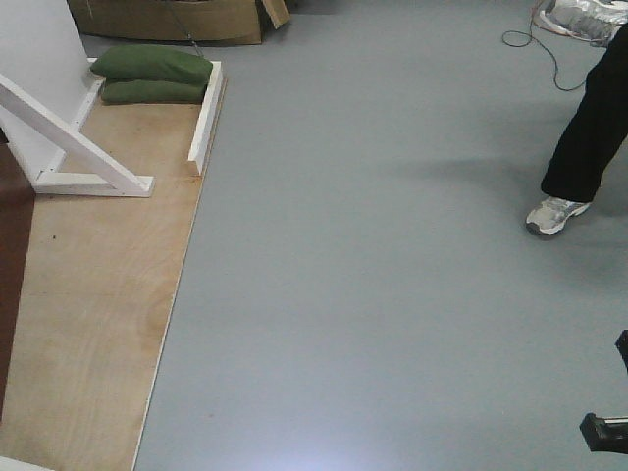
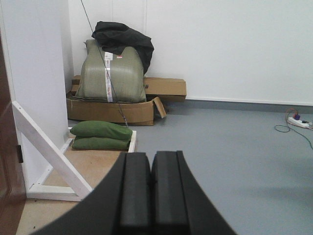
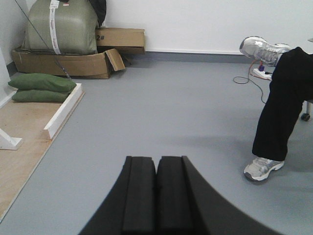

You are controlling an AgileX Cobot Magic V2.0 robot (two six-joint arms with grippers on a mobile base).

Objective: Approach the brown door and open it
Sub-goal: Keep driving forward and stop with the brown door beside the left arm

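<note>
1. The door [image 1: 12,245] showed only as a dark reddish-brown strip at the far left edge of the front view. In my left wrist view it [image 2: 7,161] was a narrow band along the left border. Nothing of mine touched it.
2. My left gripper [image 2: 150,196] sat well apart from the door, off to its right. Its pads [image 2: 134,196] were pressed flat together with nothing between them.
3. My right gripper [image 3: 156,196] was farther from the door, over the grey floor [image 3: 166,107]. It was likewise closed up tight and empty.
4. Just beside the door, a white brace [image 1: 69,132] slanted down onto the plywood board [image 1: 88,314], which ran out from the door's foot.
5. Beyond the door, two green bags [image 1: 152,74] lay stacked at the far end of that board.
6. Farther behind the door stood an open cardboard box [image 2: 112,111] holding a big green sack [image 2: 110,73] with a dark cloth [image 2: 124,39] draped on top.
7. Well away from the door, on the opposite side, a person's leg [image 3: 281,112] in black trousers and a pale shoe [image 1: 554,214] stood on the floor.
</note>
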